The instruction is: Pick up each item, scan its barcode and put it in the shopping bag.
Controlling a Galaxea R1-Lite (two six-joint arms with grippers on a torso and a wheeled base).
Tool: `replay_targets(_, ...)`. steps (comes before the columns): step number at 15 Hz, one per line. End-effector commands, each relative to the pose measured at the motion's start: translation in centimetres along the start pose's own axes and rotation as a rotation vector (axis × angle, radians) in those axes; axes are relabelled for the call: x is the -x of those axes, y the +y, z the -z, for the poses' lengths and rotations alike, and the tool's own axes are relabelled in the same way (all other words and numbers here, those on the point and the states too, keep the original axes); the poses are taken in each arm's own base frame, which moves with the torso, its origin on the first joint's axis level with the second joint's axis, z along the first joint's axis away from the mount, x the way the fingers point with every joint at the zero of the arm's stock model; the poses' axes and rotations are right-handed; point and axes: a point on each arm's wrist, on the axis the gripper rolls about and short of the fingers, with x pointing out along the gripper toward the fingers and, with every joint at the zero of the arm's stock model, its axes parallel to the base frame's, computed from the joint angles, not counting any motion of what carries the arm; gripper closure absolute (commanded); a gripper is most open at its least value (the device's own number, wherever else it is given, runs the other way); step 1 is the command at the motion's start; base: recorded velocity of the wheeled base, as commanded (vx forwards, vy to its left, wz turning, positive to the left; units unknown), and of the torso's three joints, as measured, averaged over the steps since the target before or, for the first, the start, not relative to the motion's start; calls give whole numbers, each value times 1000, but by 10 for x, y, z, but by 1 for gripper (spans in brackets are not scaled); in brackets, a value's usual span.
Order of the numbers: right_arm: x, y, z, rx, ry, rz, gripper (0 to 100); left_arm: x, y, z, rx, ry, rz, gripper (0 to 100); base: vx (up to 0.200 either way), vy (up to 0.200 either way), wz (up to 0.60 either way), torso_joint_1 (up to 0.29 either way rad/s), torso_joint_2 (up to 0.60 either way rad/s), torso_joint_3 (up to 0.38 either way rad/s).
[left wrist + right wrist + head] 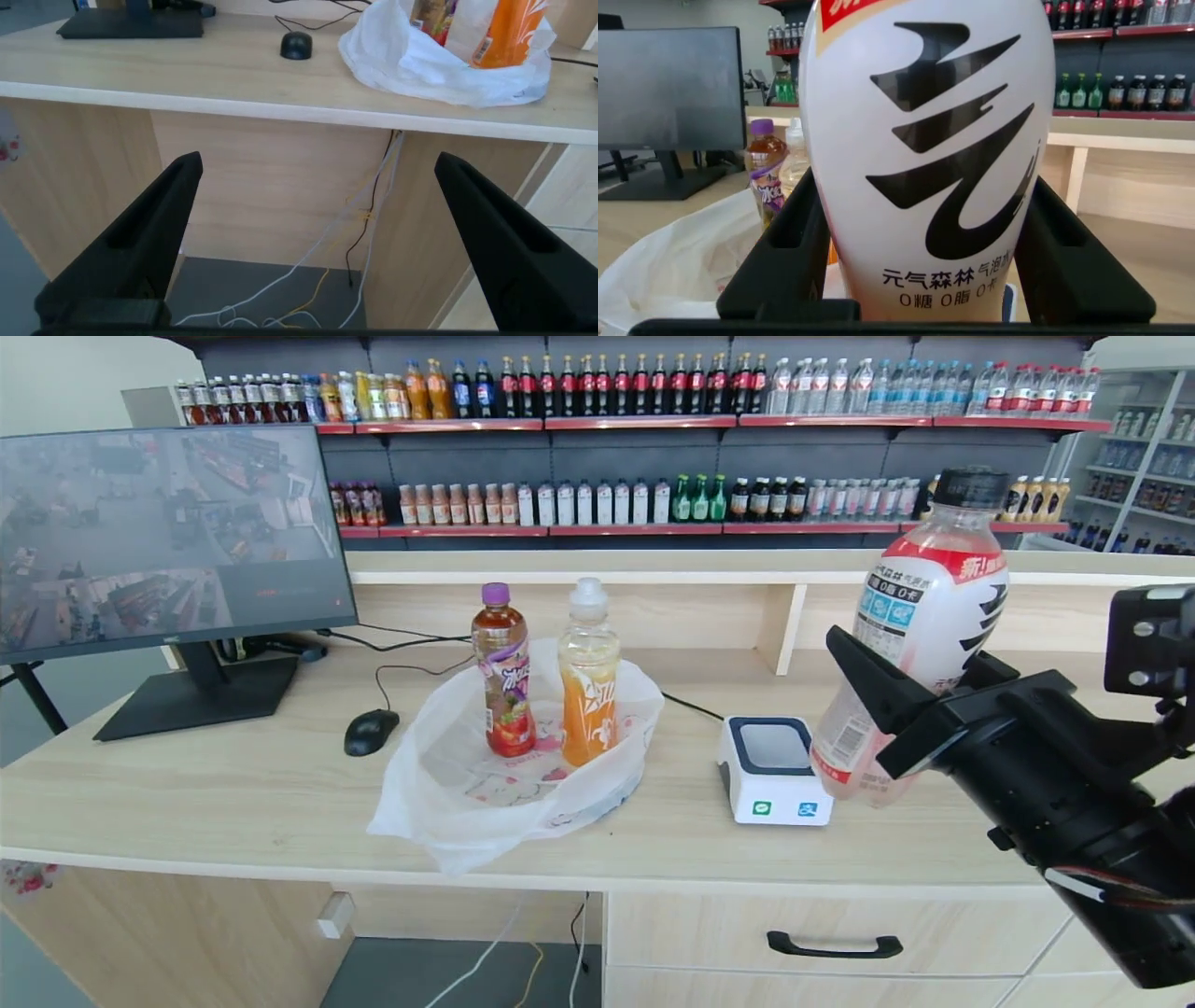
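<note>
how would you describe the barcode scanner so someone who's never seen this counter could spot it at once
Start at the long wooden counter and find the white plastic bag in its middle. To the robot's right of the bag sits the scanner, a small white box with a dark slanted window on top. Unlike the bottles and the black mouse, it is squat, boxy and white.

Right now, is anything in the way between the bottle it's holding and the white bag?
Only the scanner sits on the counter between the held bottle, in the right pincer, and the shopping bag; it is low. A purple-capped bottle and an orange bottle stand inside the bag.
</note>
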Motion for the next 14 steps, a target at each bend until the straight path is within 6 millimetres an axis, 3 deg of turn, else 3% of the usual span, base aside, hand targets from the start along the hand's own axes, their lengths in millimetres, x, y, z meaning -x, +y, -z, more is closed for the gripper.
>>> replay_targets(1, 0, 0, 3, 6, 12, 2, 100, 0, 0, 0, -1, -1, 0, 0, 0, 0, 0, 0, 0, 0)
replay_targets(8, -9, -9, 16, 239, 50, 14, 100, 0, 0, 0, 1, -1, -2, 0, 0, 0, 0, 0, 0, 0)
replay_targets(10, -34, -17, 18, 439, 5, 0, 100, 0, 0, 0, -1, -1, -2, 0, 0, 0, 0, 0, 0, 0)
replay_targets(11, -41, -16, 16, 455, -19, -8, 100, 0, 0, 0, -1, 0, -2, 0, 0, 0, 0, 0, 0, 0)
replay_targets(12, -67, -16, 19, 466, -69, -31, 100, 0, 0, 0, -1, -1, 0, 0, 0, 0, 0, 0, 0, 0)
replay_targets(13, -78, -14, 27, 480, -79, -63, 100, 0, 0, 0, 1, -1, 0, 0, 0, 0, 0, 0, 0, 0)
replay_targets(14, -81, -14, 31, 490, -75, -82, 100, 0, 0, 0, -1, -1, 0, 0, 0, 0, 0, 0, 0, 0)
